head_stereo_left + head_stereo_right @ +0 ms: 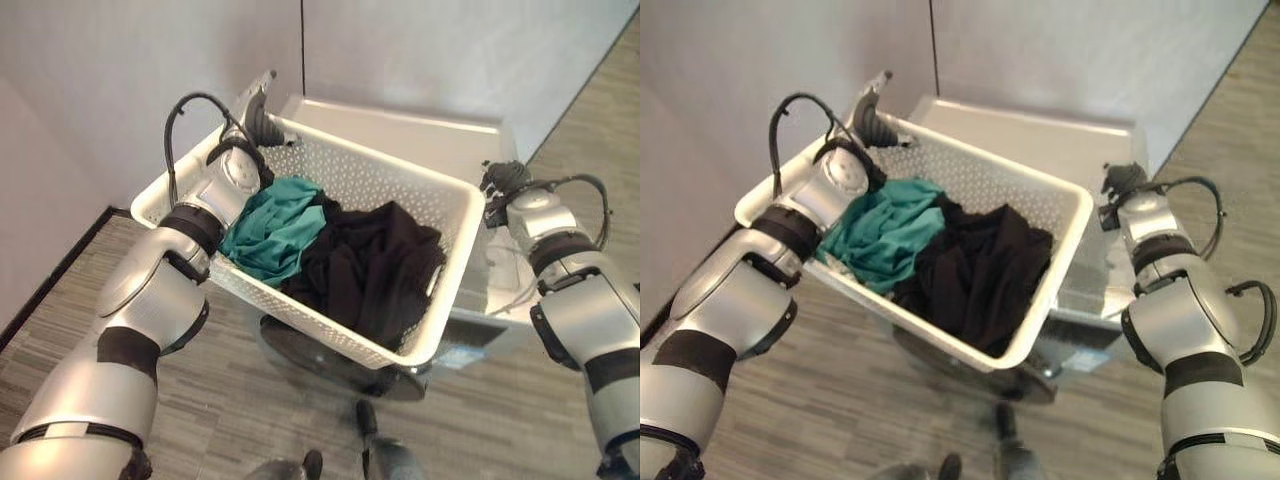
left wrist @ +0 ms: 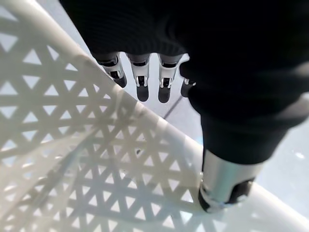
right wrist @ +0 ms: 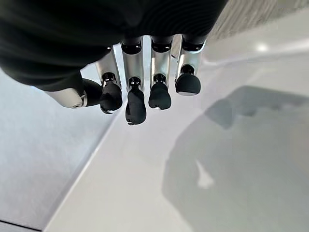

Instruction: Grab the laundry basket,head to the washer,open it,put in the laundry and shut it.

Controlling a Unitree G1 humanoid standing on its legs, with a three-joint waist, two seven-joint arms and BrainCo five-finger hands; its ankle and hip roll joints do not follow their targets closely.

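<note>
A: Where's the laundry basket (image 1: 330,250)?
B: Held above the washer (image 1: 420,130). Left hand (image 1: 258,118) at its far-left rim, fingers (image 2: 142,77) spread over. Teal and black laundry (image 1: 340,250) inside. Right hand (image 1: 505,180) by its right rim, fingers (image 3: 136,104) curled, grip unclear.

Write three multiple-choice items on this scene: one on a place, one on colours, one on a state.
1. Where is the left hand? A on the floor; B at the laundry basket rim; C buried in clothes.
2. The basket holds: A a red towel; B a teal garment and a black garment; C yellow socks.
3. The laundry basket is: A empty; B upside down; C loaded.
Key: B, its fingers and thumb straddle the rim; B, both colours lie side by side; C, clothes sit inside it.
</note>
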